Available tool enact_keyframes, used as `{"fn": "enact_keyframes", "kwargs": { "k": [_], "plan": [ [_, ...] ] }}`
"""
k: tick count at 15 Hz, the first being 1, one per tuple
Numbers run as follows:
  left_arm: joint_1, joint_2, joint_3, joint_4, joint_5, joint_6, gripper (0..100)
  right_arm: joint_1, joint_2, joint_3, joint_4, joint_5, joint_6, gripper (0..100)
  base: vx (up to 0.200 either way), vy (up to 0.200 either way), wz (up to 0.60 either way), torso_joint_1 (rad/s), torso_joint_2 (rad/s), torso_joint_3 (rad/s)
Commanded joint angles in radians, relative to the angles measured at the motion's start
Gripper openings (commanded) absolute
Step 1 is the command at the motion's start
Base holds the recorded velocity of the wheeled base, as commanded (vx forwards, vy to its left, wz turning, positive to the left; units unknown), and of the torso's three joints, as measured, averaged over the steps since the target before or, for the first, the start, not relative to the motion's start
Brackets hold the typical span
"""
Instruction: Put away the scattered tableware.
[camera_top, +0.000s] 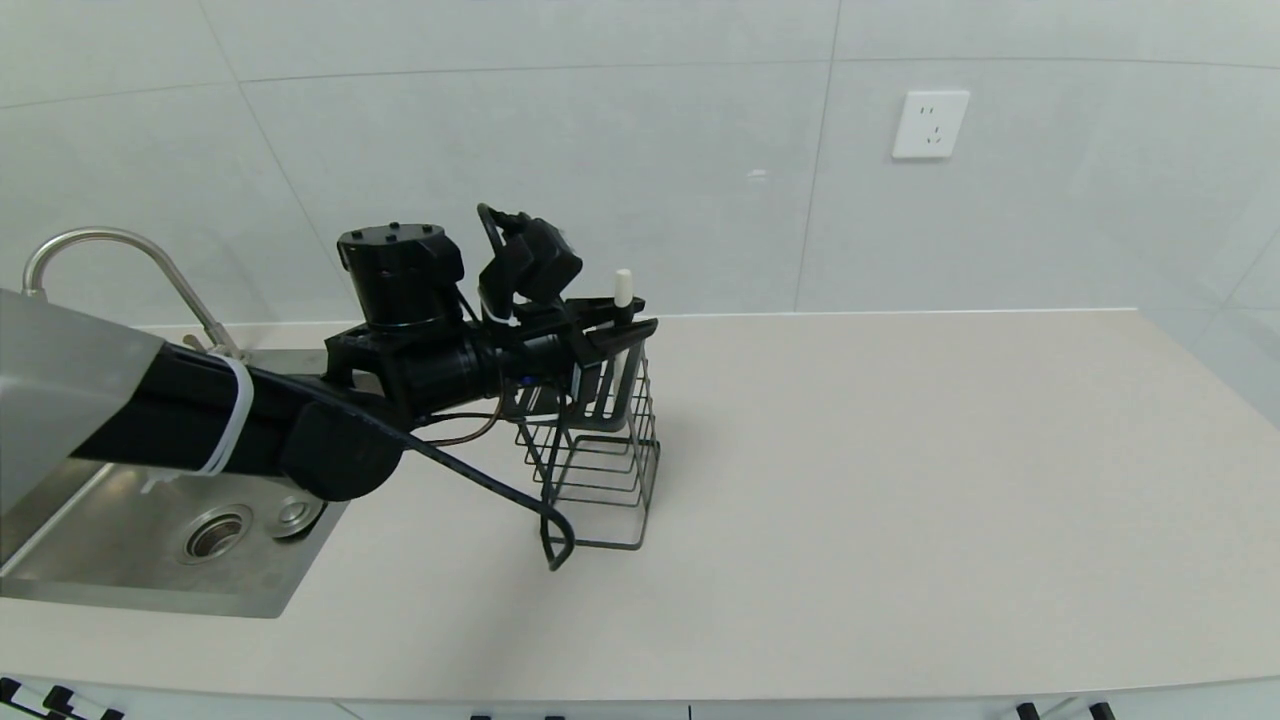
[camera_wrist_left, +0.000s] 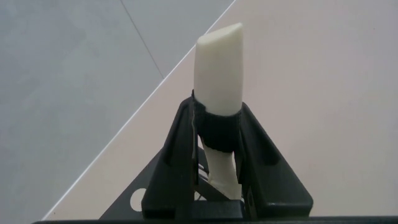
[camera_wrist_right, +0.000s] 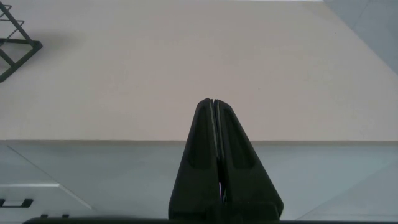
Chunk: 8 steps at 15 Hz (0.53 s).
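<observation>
A black wire cutlery basket (camera_top: 600, 470) stands on the beige counter (camera_top: 900, 480), just right of the sink. My left gripper (camera_top: 618, 322) hovers over the basket's top, shut on a white utensil (camera_top: 623, 286) whose handle end sticks straight up above the fingers. In the left wrist view the white utensil (camera_wrist_left: 219, 68) is clamped between the black fingers (camera_wrist_left: 180, 149), and its lower part shows between them, below the grip. My right gripper (camera_wrist_right: 214, 106) is shut with nothing in it, held above the counter's front edge, well away from the basket (camera_wrist_right: 15, 46).
A steel sink (camera_top: 120, 545) with a curved faucet (camera_top: 95, 240) lies at the left. A wall socket (camera_top: 930, 123) is on the tiled wall. The counter stretches bare to the right of the basket.
</observation>
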Motion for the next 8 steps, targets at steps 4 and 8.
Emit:
{"fn": "enact_keyframes", "kwargs": {
  "k": [4,8],
  "plan": [
    [0.000,0.003,0.021,0.000,0.000,0.000,0,0.000,0.001,0.000,0.000,0.000,0.000,0,0.000,0.000,0.00,0.000,0.00,0.000],
    [0.000,0.003,0.028,-0.010,-0.001,-0.002,0,0.000,0.001,0.000,0.001,0.000,0.000,0,0.000,0.000,0.00,0.000,0.00,0.000]
  ]
}}
